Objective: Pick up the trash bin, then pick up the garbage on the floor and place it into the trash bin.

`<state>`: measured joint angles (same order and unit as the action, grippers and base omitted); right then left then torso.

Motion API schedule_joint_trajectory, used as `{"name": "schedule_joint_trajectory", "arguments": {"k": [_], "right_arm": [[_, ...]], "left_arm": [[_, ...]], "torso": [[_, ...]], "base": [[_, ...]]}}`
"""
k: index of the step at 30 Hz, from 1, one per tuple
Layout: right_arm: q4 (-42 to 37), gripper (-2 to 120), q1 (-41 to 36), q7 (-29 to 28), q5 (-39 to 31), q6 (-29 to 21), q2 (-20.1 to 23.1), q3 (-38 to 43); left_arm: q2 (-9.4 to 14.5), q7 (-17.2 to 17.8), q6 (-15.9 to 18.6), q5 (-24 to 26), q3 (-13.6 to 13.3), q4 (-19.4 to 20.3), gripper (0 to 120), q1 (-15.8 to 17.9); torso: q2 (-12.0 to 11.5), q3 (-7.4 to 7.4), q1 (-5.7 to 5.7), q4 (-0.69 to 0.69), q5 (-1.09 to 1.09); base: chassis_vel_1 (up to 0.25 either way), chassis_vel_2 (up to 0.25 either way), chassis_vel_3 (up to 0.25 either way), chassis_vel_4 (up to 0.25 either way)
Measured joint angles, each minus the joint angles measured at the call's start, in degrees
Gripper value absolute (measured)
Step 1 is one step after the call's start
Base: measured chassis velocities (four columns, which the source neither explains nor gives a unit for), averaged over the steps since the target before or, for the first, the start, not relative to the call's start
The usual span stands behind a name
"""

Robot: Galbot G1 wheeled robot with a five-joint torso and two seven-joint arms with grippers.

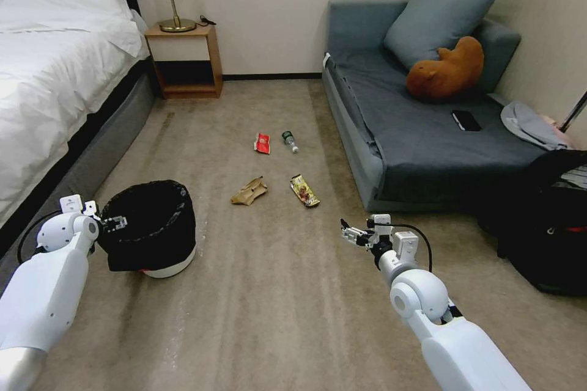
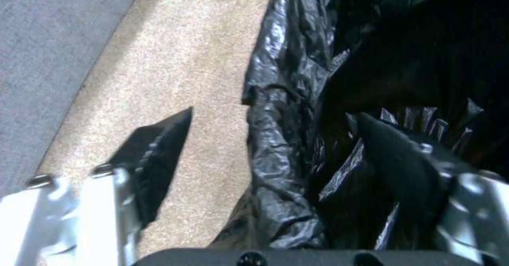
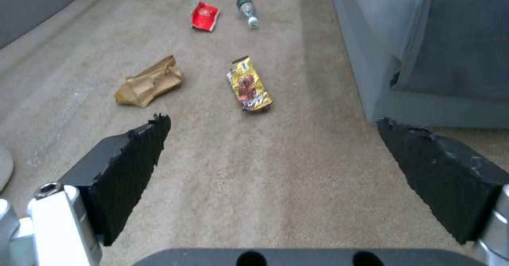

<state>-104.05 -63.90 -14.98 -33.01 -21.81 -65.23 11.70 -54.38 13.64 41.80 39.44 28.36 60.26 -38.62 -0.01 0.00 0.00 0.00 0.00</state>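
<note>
The trash bin point(image 1: 160, 238), white with a crinkled black bag liner, stands on the carpet beside the bed. My left gripper point(image 1: 114, 223) is open astride its near rim point(image 2: 276, 138): one finger point(image 2: 159, 154) is outside over the carpet, the other point(image 2: 403, 166) inside the bag. The garbage lies further out on the floor: a red packet point(image 1: 262, 143), a small bottle point(image 1: 290, 140), a crumpled brown paper bag point(image 1: 249, 190) and a yellow-brown wrapper point(image 1: 304, 190). My right gripper point(image 1: 348, 233) hovers open short of the wrapper point(image 3: 249, 84), holding nothing.
A white bed point(image 1: 49, 73) runs along the left, with a wooden nightstand point(image 1: 183, 58) at the far wall. A grey sofa point(image 1: 416, 134) on the right carries a black phone point(image 1: 466, 120) and a brown plush toy point(image 1: 443, 70). A black backpack point(image 1: 544, 226) sits at its near end.
</note>
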Motion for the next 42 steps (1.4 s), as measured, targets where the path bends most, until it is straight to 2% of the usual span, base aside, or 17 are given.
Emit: {"name": "schedule_joint_trajectory", "arguments": {"k": [3, 5, 9, 11, 12, 14, 16, 17, 18, 20, 24, 28, 31, 37, 38, 40, 42], "right_arm": [[-0.3, 100, -0.1, 0.0, -0.3, 0.0, 0.3, 0.0], [-0.6, 100, -0.2, 0.0, -0.6, 0.0, 0.7, 0.0], [-0.9, 100, -0.3, 0.0, -0.8, 0.0, 0.8, 0.0], [-1.4, 100, -0.9, 0.0, -1.1, 0.0, 0.8, 0.0], [-1.4, 100, -0.9, 0.0, -1.1, 0.0, 0.8, 0.0], [-1.8, 100, -1.5, -0.1, -1.0, -0.1, 0.7, 0.1], [-1.8, 100, -1.6, -0.2, -1.0, -0.1, 0.6, 0.2], [-1.9, 100, -1.8, -0.3, -0.9, -0.2, 0.5, 0.2], [-1.9, 100, -1.8, -0.3, -0.9, -0.2, 0.5, 0.2], [-2.0, 100, -2.2, -0.5, -0.8, -0.3, 0.0, 0.3], [-2.1, 100, -2.5, -0.6, -0.7, -0.3, -0.4, 0.4], [-2.1, 100, -3.0, -0.9, -0.3, -0.3, -0.9, 0.7], [-2.1, 100, -3.0, -1.0, -0.5, -0.3, -1.0, 0.7], [-2.3, 100, -3.1, -1.1, -0.8, -0.3, -1.1, 0.7], [-2.6, 100, -3.1, -1.1, -1.4, -0.4, -1.5, 0.3], [-2.6, 100, -3.0, -1.1, -1.5, -0.4, -1.6, 0.2], [-2.5, 100, -2.9, -0.7, -1.4, -0.1, -1.8, -0.2]], "left_arm": [[-0.2, -0.2, -0.2, -0.3, -0.1, -0.3, 71, 0.1], [-0.6, -0.6, -0.7, -0.9, -0.2, -0.9, 60, 0.3], [-0.8, -0.9, -1.1, -1.2, -0.3, -1.3, 53, 0.3], [-0.8, -1.6, -1.6, -1.5, -0.4, -1.5, 41, 0.3], [-0.8, -1.6, -1.6, -1.5, -0.4, -1.5, 41, 0.3], [-0.6, -2.1, -2.1, -1.8, -0.4, -1.6, 27, 0.3], [-0.5, -2.3, -2.3, -2.0, -0.4, -1.6, 25, 0.3], [-0.3, -2.9, -2.8, -2.5, -0.4, -1.6, 19, 0.1], [-0.3, -2.9, -2.8, -2.5, -0.4, -1.6, 19, 0.1], [-0.1, -4.5, -4.1, -3.0, 0.2, -1.1, 9, -0.5], [0.2, -5.8, -5.5, -3.2, 1.1, 0.0, 8, -1.5], [1.0, -8.6, -9.1, -5.0, 3.3, 3.1, 5, -4.2], [1.2, -9.3, -10.7, -6.4, 4.5, 4.7, 5, -5.7], [1.5, -9.5, -11.3, -6.9, 6.2, 7.2, 5, -7.5], [1.6, -9.4, -11.5, -7.5, 8.5, 11.6, 4, -10.1], [1.6, -9.4, -11.5, -7.9, 9.1, 12.8, 4, -10.8], [1.5, -9.4, -12.1, -10.1, 11.4, 17.8, 4, -13.4]], "torso": [[0.0, 0.00, 0.00, 0.00, 0.00], [0.0, 0.00, 0.00, 0.00, 0.03], [0.0, -0.01, 0.00, 0.00, 0.03], [0.0, -0.01, 0.00, 0.00, 0.04], [0.0, -0.01, 0.00, 0.00, 0.04], [0.0, -0.01, 0.00, 0.01, 0.02], [0.0, -0.01, 0.00, 0.01, 0.02], [0.0, 0.00, 0.00, 0.01, 0.00], [0.0, 0.00, 0.00, 0.01, 0.00], [0.0, 0.00, 0.00, -0.01, -0.02], [0.0, 0.00, 0.00, -0.02, -0.06], [0.0, 0.00, 0.00, -0.01, 0.00], [0.0, 0.01, 0.00, 0.00, -0.03], [0.0, 0.01, 0.00, 0.00, -0.02], [0.0, 0.00, 0.00, 0.01, -0.01], [0.0, 0.01, 0.00, 0.01, -0.01], [0.0, 0.00, 0.00, -0.01, 0.00]], "base": [[0.000, 0.000, 0.000, 0.000], [0.000, 0.000, 0.000, 0.000], [0.000, 0.000, 0.000, 0.000], [0.000, 0.000, 0.000, 0.000], [0.000, 0.000, 0.000, 0.000], [0.000, 0.000, 0.000, 0.000], [0.000, 0.000, 0.000, 0.000], [0.000, 0.000, 0.000, 0.000], [0.000, 0.000, 0.000, 0.000], [0.000, 0.000, 0.000, 0.000], [0.000, 0.000, 0.000, 0.000], [0.000, 0.000, 0.000, 0.000], [0.000, 0.000, 0.000, 0.000], [0.000, 0.000, 0.000, 0.000], [0.000, 0.000, 0.000, 0.000], [0.000, 0.000, 0.000, 0.000], [0.000, 0.000, 0.000, 0.000]]}}
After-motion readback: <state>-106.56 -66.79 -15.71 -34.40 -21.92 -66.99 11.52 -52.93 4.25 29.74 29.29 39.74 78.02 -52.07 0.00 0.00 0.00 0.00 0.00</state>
